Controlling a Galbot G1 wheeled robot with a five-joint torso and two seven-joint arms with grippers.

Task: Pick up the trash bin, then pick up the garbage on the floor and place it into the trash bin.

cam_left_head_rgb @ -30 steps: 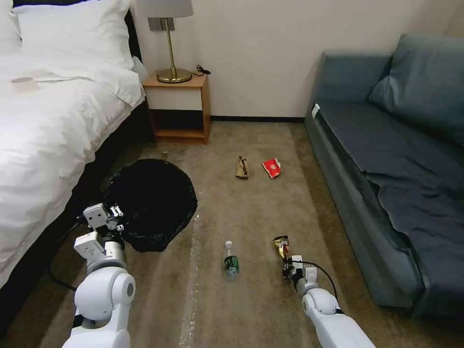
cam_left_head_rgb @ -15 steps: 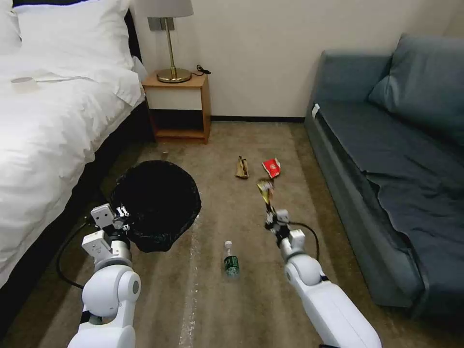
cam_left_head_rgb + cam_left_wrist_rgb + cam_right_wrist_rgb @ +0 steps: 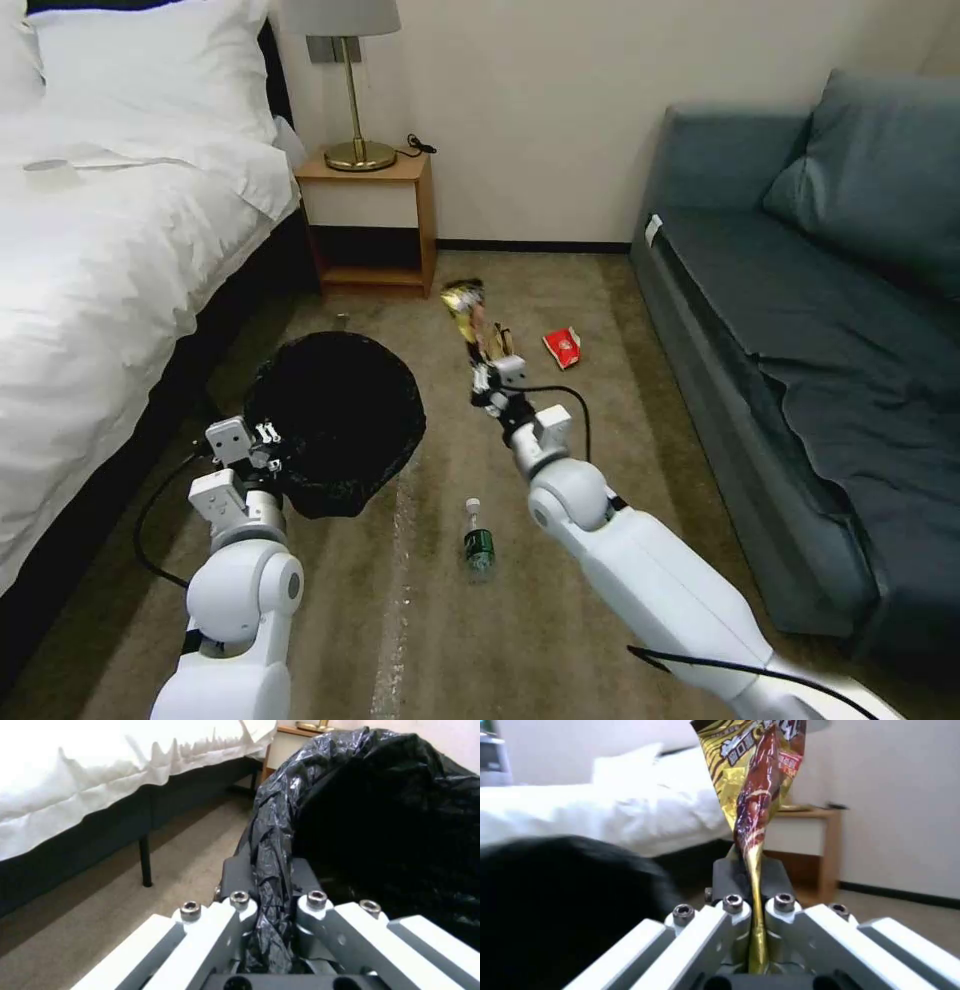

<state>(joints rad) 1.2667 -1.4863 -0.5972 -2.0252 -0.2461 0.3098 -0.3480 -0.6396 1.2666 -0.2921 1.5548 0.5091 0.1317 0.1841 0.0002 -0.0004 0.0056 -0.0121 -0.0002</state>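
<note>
A: The thin yellow-brown foil snack wrapper, light and floppy, stands clamped by its lower end in the right end effector, right of the bin.

B: The left end effector pinches the black-bagged white plastic trash bin by its near rim, beside the bed.

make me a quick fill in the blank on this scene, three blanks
1. The right gripper is shut on the ____.
2. The left gripper clamps the bin's ____.
3. The bottle lies on the ____.

Missing words: wrapper; rim; floor
</note>
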